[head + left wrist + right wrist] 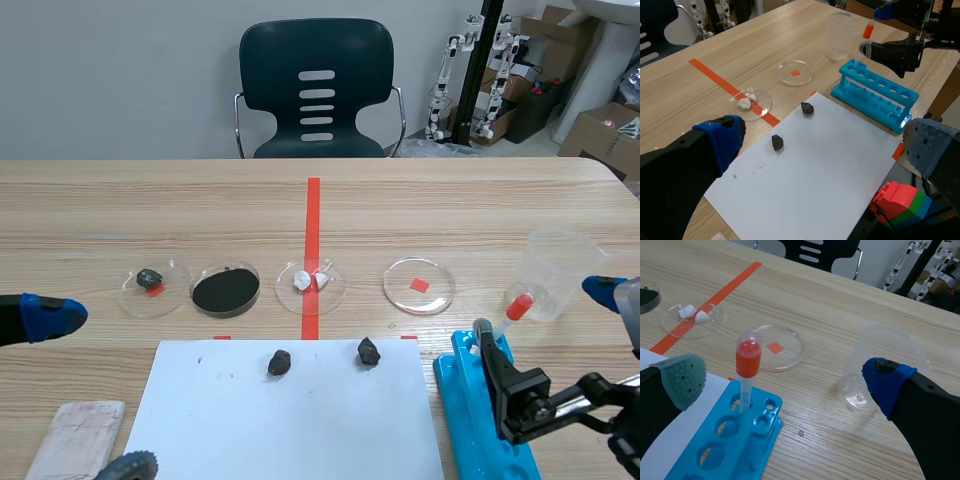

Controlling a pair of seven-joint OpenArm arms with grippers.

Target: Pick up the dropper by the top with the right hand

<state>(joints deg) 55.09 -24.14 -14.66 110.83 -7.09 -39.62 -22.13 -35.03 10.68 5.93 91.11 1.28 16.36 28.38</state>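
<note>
The dropper [748, 357] stands upright in an end hole of the blue rack [735, 440], down by the desk's [200, 210] near right corner, its orange-red bulb poking up above the rack; the right gripper [785, 380] is level with it, fingers spread wide and grasping nothing; the dropper sits in the gap between them, closer to the green-padded finger [682, 377] than to the blue-tipped one, and neither touches it. Just beyond the rack, near the desk's right edge, a clear cup [565, 270] stands upright. A sheet of white paper [290, 420] lies along the near edge at the middle, beside the rack, with two dark lumps [279, 362] on its far end. Past the paper a shallow dish with a red square [437, 293] sits a little right of the desk's centre line. The left gripper [825, 145] hangs over the near left part of the desk, its fingers likewise released, nothing between them.
</note>
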